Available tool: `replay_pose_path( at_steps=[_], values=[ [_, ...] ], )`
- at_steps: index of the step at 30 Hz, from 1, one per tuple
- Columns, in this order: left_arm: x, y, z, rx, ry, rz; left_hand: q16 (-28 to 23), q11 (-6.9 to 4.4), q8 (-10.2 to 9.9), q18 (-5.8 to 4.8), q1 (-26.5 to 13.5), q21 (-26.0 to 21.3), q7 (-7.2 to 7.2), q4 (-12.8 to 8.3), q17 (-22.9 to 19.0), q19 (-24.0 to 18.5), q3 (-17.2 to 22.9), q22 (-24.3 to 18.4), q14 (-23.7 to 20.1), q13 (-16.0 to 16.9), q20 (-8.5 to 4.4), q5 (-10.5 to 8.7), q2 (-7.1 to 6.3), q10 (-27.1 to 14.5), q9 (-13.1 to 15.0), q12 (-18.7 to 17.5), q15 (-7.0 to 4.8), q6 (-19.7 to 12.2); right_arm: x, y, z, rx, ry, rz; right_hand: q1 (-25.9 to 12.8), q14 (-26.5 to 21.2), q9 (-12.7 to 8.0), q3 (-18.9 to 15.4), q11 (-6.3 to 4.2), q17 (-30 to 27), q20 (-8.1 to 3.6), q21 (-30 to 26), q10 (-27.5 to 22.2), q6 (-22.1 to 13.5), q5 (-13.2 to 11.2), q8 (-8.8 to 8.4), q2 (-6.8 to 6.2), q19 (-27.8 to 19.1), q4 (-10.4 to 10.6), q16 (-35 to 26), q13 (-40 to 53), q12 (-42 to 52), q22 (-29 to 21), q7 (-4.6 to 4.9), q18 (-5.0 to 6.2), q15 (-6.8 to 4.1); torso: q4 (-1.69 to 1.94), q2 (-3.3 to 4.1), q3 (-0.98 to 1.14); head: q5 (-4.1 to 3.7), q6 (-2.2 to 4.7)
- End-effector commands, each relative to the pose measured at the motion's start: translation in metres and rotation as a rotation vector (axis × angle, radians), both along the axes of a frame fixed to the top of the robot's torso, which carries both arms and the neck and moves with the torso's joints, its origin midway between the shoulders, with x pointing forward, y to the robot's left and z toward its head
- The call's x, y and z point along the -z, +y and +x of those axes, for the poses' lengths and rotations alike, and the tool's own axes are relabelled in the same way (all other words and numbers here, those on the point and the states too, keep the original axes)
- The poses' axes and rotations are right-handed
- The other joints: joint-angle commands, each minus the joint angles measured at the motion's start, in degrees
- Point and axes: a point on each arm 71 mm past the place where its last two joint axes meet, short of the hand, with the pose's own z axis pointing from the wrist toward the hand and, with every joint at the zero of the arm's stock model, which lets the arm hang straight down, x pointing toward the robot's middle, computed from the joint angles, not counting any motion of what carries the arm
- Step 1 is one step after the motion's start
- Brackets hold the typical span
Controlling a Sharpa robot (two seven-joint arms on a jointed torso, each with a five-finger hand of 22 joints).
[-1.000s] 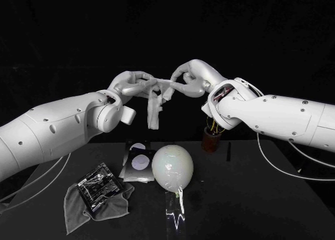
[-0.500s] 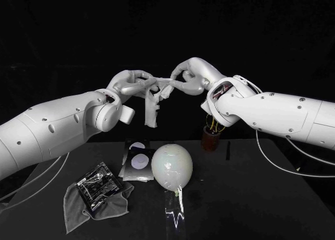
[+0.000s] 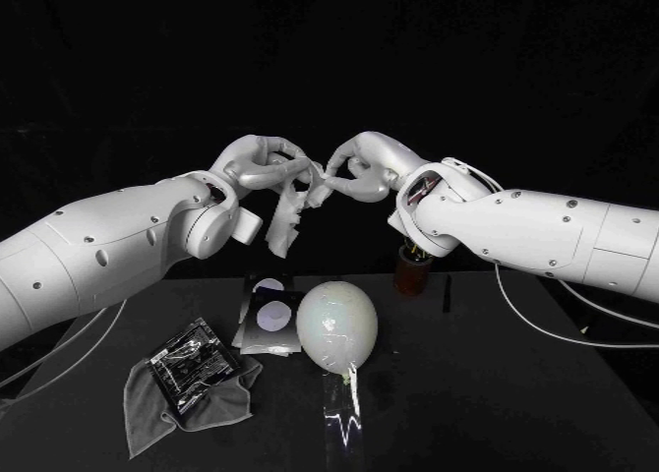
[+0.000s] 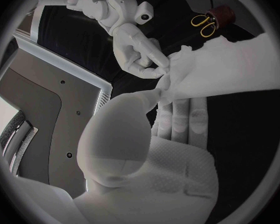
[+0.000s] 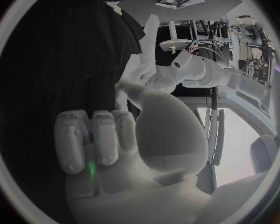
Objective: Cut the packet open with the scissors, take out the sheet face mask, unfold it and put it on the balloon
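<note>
White sheet mask (image 3: pixel 287 214): hanging crumpled in the air, well above the balloon, with both hands holding its top edge.
Left hand (image 3: pixel 263 162): raised, fingers curling on the mask's top and pinching the fabric.
Right hand (image 3: pixel 358 162): gripping the same edge just beside the left; the left wrist view is showing its fingertips (image 4: pixel 157 67) clamping a bunched corner.
Pale oval balloon (image 3: pixel 338 324): lying on the black table (image 3: pixel 500 393), apart from both hands.
Glossy dark packet (image 3: pixel 192 359): resting on a grey cloth (image 3: pixel 166 413) near the balloon.
Yellow-handled scissors (image 4: pixel 205 24): standing in a brown cup (image 4: pixel 226 14) in the left wrist view; the head view is placing that cup behind the balloon.
</note>
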Motion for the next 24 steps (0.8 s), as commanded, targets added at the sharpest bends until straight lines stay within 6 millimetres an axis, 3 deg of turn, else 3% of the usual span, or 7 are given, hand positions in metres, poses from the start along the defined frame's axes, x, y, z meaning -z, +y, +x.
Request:
replay_pose_path(
  at_steps=[1,6,10,14,17,20,24],
  values=[
    [-0.002,-0.007,-0.002,0.049,-0.038,0.092,1.14,-0.01,-0.62,0.85,0.06,0.54,-0.06,-0.31,1.01,0.89,-0.1,0.2,0.14,0.01,-0.09,0.16,-0.69,0.63,-0.54,-0.56,-0.26,0.84,0.006,0.0,0.001,0.022,0.012,0.016,0.63,6.19,0.23,0.31,-0.24,15.1,-0.12,0.36,6.2,0.29,0.14,0.25,-0.08,6.45,-0.03,0.4,15.05,0.19,15.08,-0.01,-0.36,-0.36,-0.07,0.06,0.0,-0.07,-0.16],
    [-0.002,-0.009,-0.002,0.063,-0.046,0.139,1.53,-0.04,-0.84,0.83,0.14,0.66,-0.08,-0.45,1.49,1.03,-0.1,0.27,0.03,0.01,-0.16,0.16,-0.83,0.72,-0.8,-0.69,-0.3,1.11,0.015,0.0,0.002,0.038,0.03,0.059,0.63,6.19,0.22,0.34,-0.23,15.1,-0.12,0.36,6.2,0.27,0.14,0.24,-0.05,6.45,0.01,0.4,15.05,0.19,15.08,0.01,-0.36,-0.36,0.0,0.03,0.05,-0.05,-0.19],
    [-0.002,-0.008,-0.002,0.061,-0.058,0.171,1.13,0.12,-1.58,0.29,0.4,-1.65,0.0,-1.03,2.04,-4.04,-0.46,-0.61,-1.75,-0.01,0.44,0.07,-1.38,1.16,-1.73,-0.99,0.21,2.4,0.02,-0.002,0.002,0.051,0.042,0.08,0.64,6.19,0.22,0.36,-0.23,15.1,-0.12,0.36,6.2,0.25,0.14,0.23,-0.02,6.45,0.04,0.4,15.05,0.19,15.08,0.02,-0.36,-0.36,-0.01,0.03,-0.05,-0.1,-0.32],
    [-0.002,-0.006,-0.001,0.053,-0.077,0.201,2.7,-0.03,-2.98,0.36,0.75,-1.31,-0.12,-2.05,3.38,-5.16,-1.7,-0.19,-1.49,0.11,0.55,0.15,-1.9,1.75,-3.25,-1.03,0.08,4.42,0.023,-0.008,0.002,0.065,0.039,0.098,0.64,6.19,0.22,0.37,-0.22,15.1,-0.12,0.36,6.2,0.24,0.14,0.23,0.0,6.45,0.06,0.4,15.05,0.19,15.08,0.03,-0.36,-0.36,0.03,0.07,-0.04,0.02,-0.4],
    [-0.003,-0.004,-0.001,0.04,-0.106,0.231,7.04,-0.23,-5.08,-0.16,1.04,-1.55,-0.3,-3.14,6.02,-8.4,-3.26,0.05,-0.52,0.24,1.05,0.14,-2.39,2.17,-5.31,-1.09,-0.08,7.06,0.022,-0.016,0.002,0.082,0.03,0.118,0.64,6.19,0.22,0.38,-0.22,15.1,-0.12,0.36,6.2,0.23,0.14,0.22,0.0,6.45,0.07,0.4,15.05,0.19,15.08,0.04,-0.36,-0.36,0.09,0.01,-0.02,-0.09,-0.49],
    [-0.003,-0.002,0.0,0.024,-0.125,0.239,11.44,0.01,-9.18,-1.34,1.09,-1.18,-0.02,-4.14,8.94,-12.87,-5.78,0.83,-5.02,0.38,2.09,0.42,-1.8,2.19,-8.66,-1.33,0.3,10.27,0.021,-0.021,0.003,0.088,0.03,0.134,0.65,6.19,0.22,0.39,-0.21,15.1,-0.12,0.36,6.2,0.22,0.14,0.22,0.01,6.45,0.09,0.4,15.05,0.19,15.08,0.04,-0.36,-0.36,0.08,0.02,-0.02,0.01,-0.52],
    [-0.004,0.002,0.001,-0.004,-0.144,0.236,14.45,0.01,-11.49,-1.68,1.8,0.53,-0.08,-5.6,10.53,-15.11,-7.34,2.24,-8.61,0.44,2.08,0.26,-1.9,1.84,-10.43,-1.63,0.56,12.89,0.017,-0.025,0.002,0.077,0.04,0.154,0.66,6.19,0.22,0.39,-0.21,15.1,-0.12,0.36,6.2,0.21,0.14,0.21,0.0,6.45,0.09,0.4,15.05,0.19,15.08,0.04,-0.36,-0.36,-0.02,0.02,-0.05,-0.05,-0.51]
  ],
)
